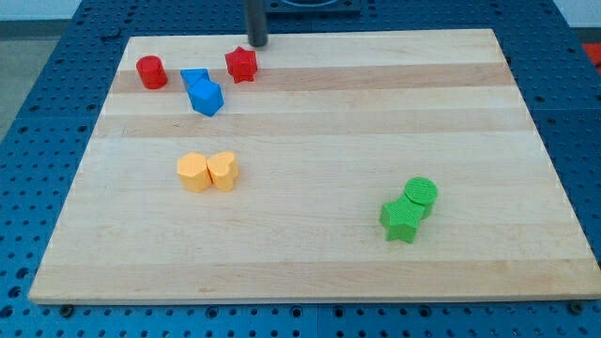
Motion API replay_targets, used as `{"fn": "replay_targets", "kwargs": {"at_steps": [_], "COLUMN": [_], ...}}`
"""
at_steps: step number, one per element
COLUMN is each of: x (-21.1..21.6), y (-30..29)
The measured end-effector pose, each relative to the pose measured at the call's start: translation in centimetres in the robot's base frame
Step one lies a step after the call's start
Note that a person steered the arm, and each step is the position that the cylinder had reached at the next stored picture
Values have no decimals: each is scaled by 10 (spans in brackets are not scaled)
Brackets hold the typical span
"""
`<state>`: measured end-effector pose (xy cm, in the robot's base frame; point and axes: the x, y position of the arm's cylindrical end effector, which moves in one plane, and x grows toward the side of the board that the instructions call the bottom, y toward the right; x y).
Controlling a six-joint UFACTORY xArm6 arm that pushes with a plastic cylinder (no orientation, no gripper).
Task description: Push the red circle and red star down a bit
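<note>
Nearest the view's bottom, a bare stretch of the wooden surface (300, 263) is seen, resting on a blue perforated bench (38, 141). Toward the view's right, a green star (401, 222) is recorded lowest of all the blocks, with a green circle (421, 195) touching it just above and slightly to the right. At mid-height on the view's left, two yellow blocks are noted side by side and touching: a yellow hexagon (194, 172) on the left and a yellow heart (223, 170) on the right.

Farther up, a blue block (206, 97) of uncertain shape is seen, with a second blue block (193, 77) touching it from behind; its shape cannot be made out. The red circle (151, 72) is placed near the surface's top left corner, to the left of the blue pair and apart from it. The red star (241, 65) is found to the right of the blue pair, near the top edge.

My tip (257, 42) is observed just above and slightly right of the red star, close to it; contact cannot be confirmed. No fingers are fitted to the rod, so nothing is held.
</note>
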<state>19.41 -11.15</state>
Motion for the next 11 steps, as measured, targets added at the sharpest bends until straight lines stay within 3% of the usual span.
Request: {"fn": "replay_targets", "kwargs": {"at_steps": [1, 2, 3, 4, 5, 7, 9, 11], "x": [1, 21, 60, 99, 107, 61, 49, 15], "y": [-72, -149, -189, -186, -162, -116, -39, -48]}}
